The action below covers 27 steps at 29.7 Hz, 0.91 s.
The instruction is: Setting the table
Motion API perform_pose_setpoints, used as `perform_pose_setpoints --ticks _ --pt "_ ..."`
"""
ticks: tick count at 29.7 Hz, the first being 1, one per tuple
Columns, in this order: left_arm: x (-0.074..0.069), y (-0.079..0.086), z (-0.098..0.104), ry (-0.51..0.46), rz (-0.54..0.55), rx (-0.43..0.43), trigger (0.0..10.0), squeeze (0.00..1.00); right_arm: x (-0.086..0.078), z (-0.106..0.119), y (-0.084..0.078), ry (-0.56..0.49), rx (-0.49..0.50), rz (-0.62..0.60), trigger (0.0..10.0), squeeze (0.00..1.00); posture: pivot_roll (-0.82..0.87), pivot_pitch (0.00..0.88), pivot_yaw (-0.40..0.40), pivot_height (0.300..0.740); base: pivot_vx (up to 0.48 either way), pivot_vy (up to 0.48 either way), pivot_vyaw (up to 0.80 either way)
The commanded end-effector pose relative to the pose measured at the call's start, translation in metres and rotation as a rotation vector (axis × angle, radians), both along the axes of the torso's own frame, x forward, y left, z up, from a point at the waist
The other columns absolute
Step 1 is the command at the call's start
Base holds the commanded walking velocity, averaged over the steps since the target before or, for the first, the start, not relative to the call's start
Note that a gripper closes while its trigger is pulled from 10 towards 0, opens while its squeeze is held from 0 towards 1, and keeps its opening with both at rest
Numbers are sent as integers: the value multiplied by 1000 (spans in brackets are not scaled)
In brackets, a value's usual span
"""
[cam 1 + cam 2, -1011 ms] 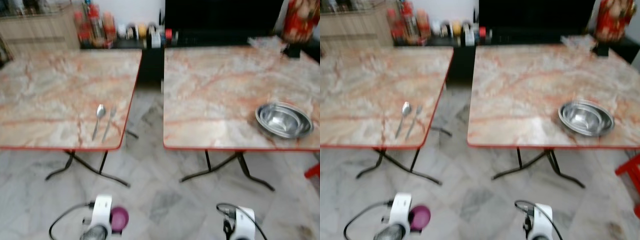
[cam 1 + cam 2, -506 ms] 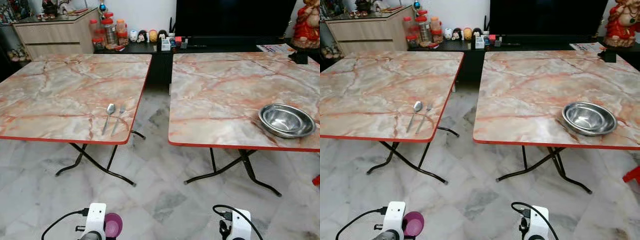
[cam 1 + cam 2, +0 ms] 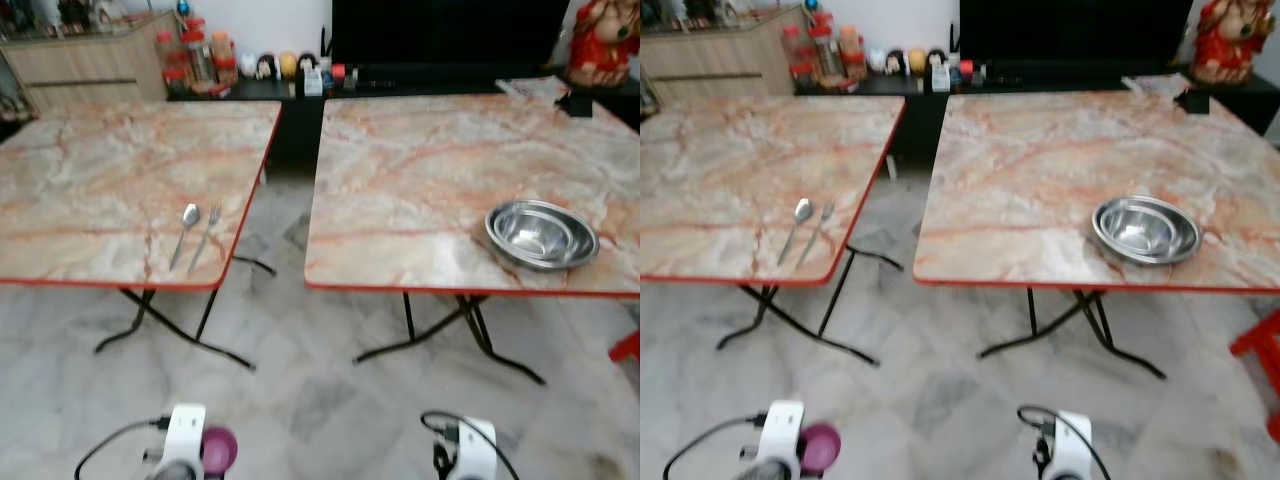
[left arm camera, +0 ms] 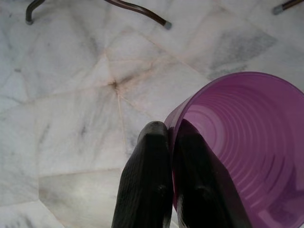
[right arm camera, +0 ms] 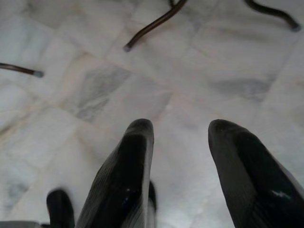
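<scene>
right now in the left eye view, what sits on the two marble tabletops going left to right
silver metal spoon → silver metal fork, both near the front right corner of the left marble-patterned table → shiny round steel bowl near the front right of the right marble-patterned table

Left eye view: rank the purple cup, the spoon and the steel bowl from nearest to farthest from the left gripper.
1. Purple cup: pinched at its rim by the left gripper, low on the robot's left.
2. Spoon: beside the fork, near the front edge of the left table.
3. Steel bowl: on the right table, far across.
</scene>
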State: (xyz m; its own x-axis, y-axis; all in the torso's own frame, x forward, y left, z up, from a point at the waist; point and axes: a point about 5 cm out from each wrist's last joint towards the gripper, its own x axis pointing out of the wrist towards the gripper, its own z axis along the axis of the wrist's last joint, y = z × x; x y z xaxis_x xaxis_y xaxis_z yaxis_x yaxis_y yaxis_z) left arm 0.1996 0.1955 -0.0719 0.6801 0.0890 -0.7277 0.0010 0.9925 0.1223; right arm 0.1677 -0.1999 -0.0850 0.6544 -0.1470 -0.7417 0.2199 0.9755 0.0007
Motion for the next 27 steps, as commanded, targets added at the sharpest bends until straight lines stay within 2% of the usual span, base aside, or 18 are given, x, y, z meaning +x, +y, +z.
perform_pose_setpoints --ticks 1,23,27 --pt "-1 5 0 4 -6 21 10000 0 3 1 3 -7 6 0 10000 0 -62 0 36 740 0 -296 0" --pt "1 6 2 -15 11 12 10000 0 4 2 1 -11 -4 -8 10000 0 -55 0 24 740 0 -297 0" --pt "0 6 1 -19 43 -9 10000 0 4 2 0 -11 -5 -12 10000 0 -51 0 23 740 0 -133 0"
